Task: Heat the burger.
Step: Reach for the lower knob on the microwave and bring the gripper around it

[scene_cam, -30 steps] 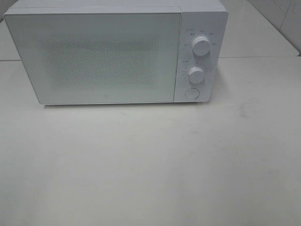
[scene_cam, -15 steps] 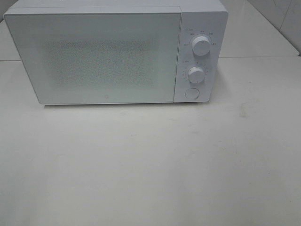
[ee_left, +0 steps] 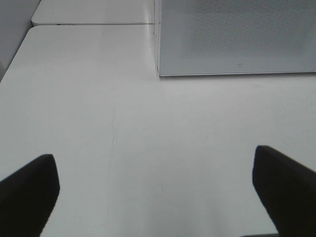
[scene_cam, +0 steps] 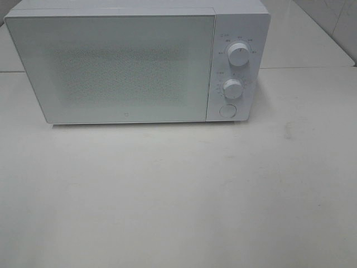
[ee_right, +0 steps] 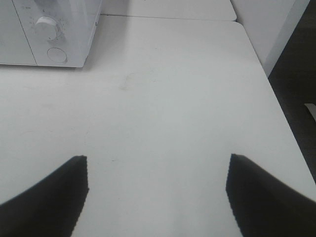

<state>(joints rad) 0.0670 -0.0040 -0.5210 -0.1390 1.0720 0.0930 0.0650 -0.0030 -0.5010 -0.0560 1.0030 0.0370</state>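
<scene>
The left gripper [ee_left: 154, 165] hangs over the left part of the table [scene_cam: 178, 195], near its left edge, with its two dark fingers spread wide and nothing between them. Ahead of it, towards the far edge, stands the white microwave [scene_cam: 240, 22]. Its door [scene_cam: 111, 67] is closed flush, and the speckled window is too milky to show what is inside. On the panel to the right of the door sit the upper knob [scene_cam: 238, 54], the lower knob [scene_cam: 232, 88] and, beneath them, a round button [scene_cam: 227, 110]. Further right, the right gripper [ee_right: 157, 165] is over the right part of the table, facing the far right corner. It too is released, fingers well apart and empty.

The burger shows in none of the views. It is not on the bare tabletop in front of the oven, and whether it is already behind the door cannot be told.

Judging from the task alone, a burger is light but soft and loosely stacked (bun and fillings slide on each other). A hard pinch would likely squash it or shear the layers apart, so a gentle grip across the sides, low enough to catch the bottom bun, looks safest, keeping it level
</scene>
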